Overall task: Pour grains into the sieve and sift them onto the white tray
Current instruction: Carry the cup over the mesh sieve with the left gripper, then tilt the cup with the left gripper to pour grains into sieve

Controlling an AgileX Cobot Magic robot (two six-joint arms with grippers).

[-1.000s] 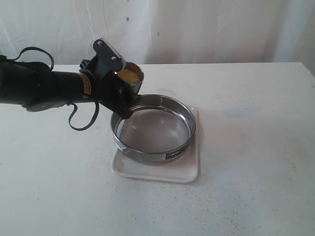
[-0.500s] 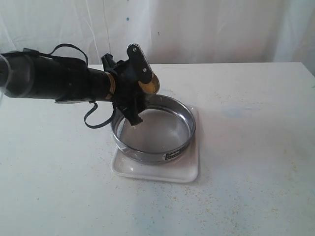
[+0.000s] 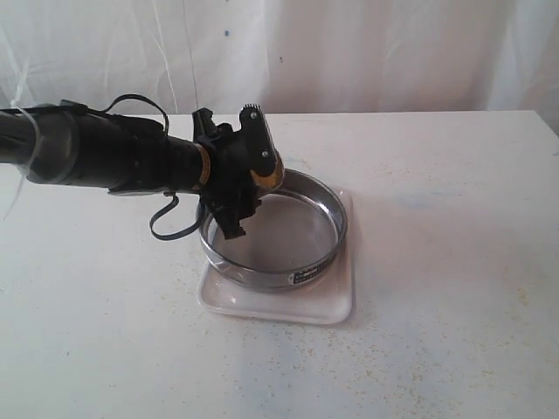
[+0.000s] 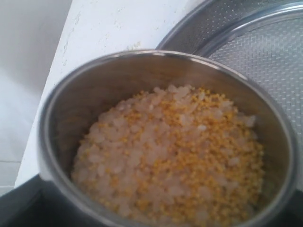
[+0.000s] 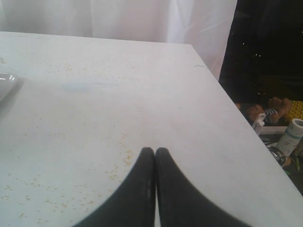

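My left gripper (image 3: 245, 171) is wide open around a small steel cup (image 3: 267, 177), held tipped on its side over the back left rim of the sieve (image 3: 297, 276). The left wrist view looks into the cup (image 4: 85, 90). It is full of the grains (image 4: 175, 151), yellow granules mixed with whitish bits, heaped toward the cup's lip. Beside the cup is the sieve's mesh (image 4: 270, 56), and I see no grains on it. The sieve stands on the white tray (image 3: 339, 305). My right gripper (image 5: 155, 150) is shut and empty over bare table, outside the exterior view.
Loose grains are scattered on the white table (image 3: 437, 262) and near the right gripper (image 5: 118, 165). A white curtain (image 3: 367, 52) hangs behind the table. The table's edge (image 5: 246, 137) runs close to the right gripper, with clutter beyond it.
The left arm has swung the cup from behind the sieve to over its rim and rolled it further onto its side. The right gripper has stayed shut.
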